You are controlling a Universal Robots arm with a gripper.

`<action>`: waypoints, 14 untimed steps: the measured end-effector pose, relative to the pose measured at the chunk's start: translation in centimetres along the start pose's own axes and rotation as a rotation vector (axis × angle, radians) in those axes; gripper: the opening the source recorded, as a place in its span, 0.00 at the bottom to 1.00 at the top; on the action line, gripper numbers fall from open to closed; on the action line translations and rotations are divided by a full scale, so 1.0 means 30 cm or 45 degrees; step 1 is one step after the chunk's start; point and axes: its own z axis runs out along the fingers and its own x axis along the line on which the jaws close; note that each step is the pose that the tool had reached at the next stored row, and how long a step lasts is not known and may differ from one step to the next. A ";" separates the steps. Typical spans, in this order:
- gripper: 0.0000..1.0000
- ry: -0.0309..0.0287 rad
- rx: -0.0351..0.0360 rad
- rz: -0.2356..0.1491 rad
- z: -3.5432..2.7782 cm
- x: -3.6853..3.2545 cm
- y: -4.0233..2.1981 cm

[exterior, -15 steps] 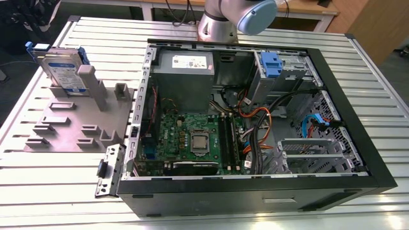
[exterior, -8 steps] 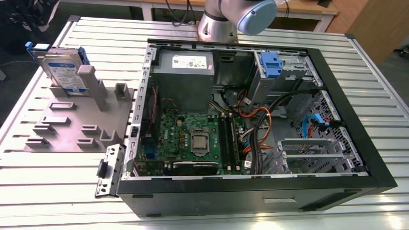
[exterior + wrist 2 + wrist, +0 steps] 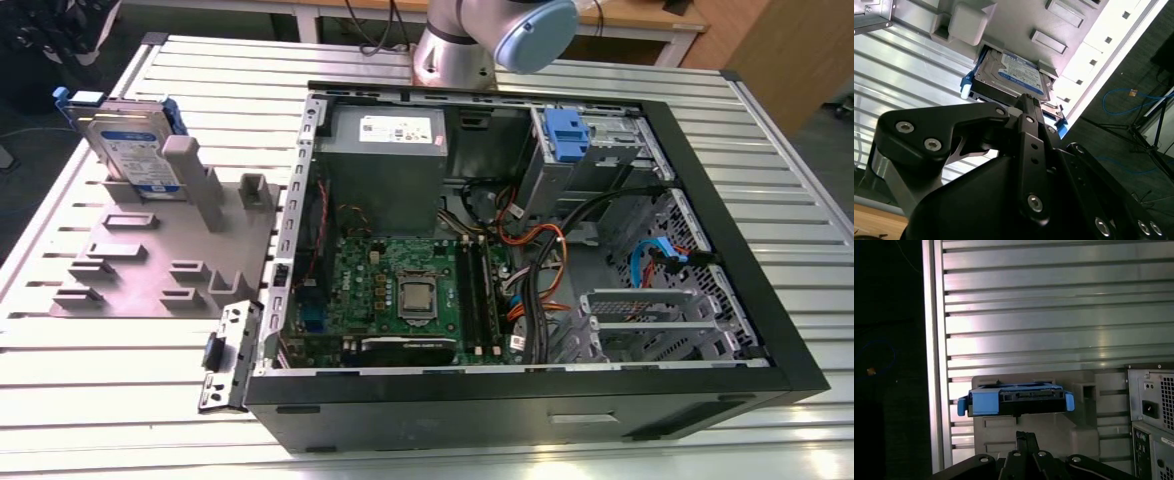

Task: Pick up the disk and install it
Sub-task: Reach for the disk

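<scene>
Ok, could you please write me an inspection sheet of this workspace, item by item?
Surface: slatted aluminium table, carrying a grey fixture and an open computer case.
Job's things: the disk, framed by its blue bracket, stands on edge in the fixture, not in the case.
Clutter: a metal bracket lies by the case's corner.
Grippers: gripper shut, holding nothing, pointed at the disk in both wrist views.
Cables: orange, black and blue cables inside the case; a blue cable on the floor.
Surroundings: a wooden desk behind the table.
</scene>
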 end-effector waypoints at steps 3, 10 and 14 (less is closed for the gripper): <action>0.11 0.0001 0.0001 0.000 0.000 0.000 0.000; 0.11 -0.0001 0.0000 0.000 0.003 0.002 0.002; 0.11 -0.0001 0.0000 0.000 0.014 0.024 0.027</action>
